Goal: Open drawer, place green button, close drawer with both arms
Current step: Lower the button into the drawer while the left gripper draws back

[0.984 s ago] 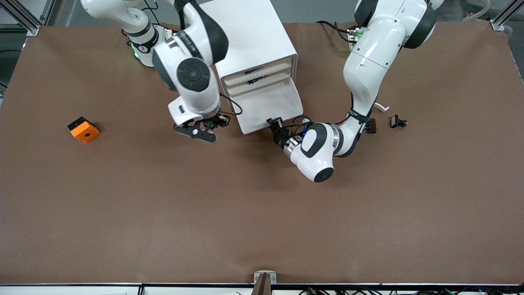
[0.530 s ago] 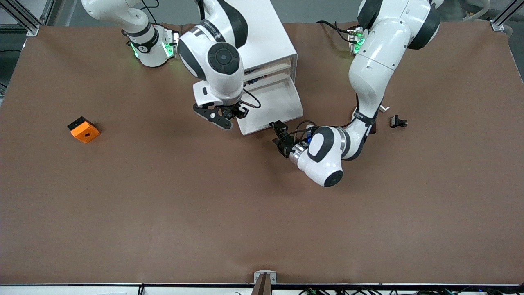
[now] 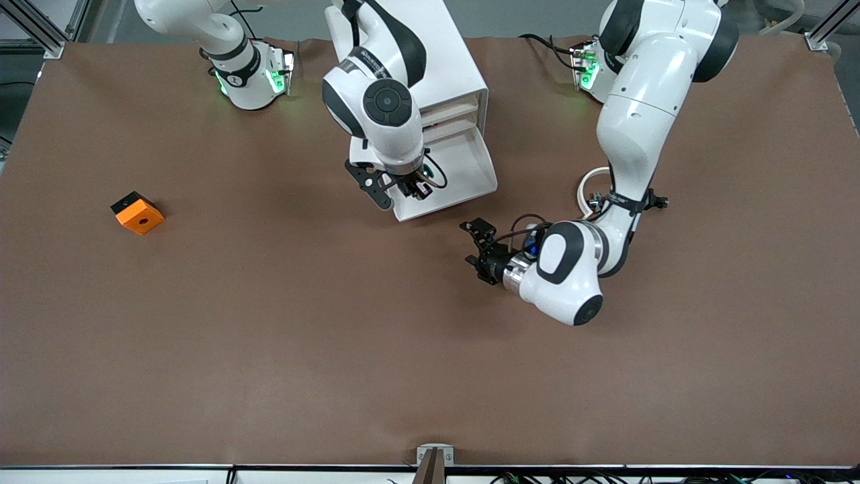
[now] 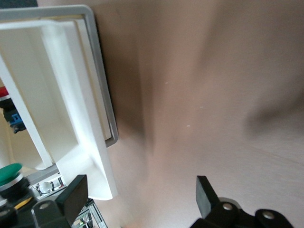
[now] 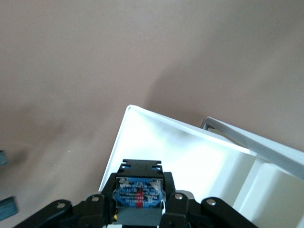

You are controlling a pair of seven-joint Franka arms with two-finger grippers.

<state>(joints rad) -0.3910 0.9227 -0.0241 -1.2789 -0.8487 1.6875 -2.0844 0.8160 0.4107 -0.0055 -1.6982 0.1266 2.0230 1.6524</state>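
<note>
Over the open drawer point(image 3: 449, 176), the right end effector point(image 3: 411, 188) had arrived pinching the button point(image 5: 140, 194); the left end effector point(image 3: 476, 243), spread, had backed off the drawer — drop next.

Orange cube point(image 3: 138, 213) w/ round hole sits near right arm's table point(image 3: 269, 336) end.
</note>
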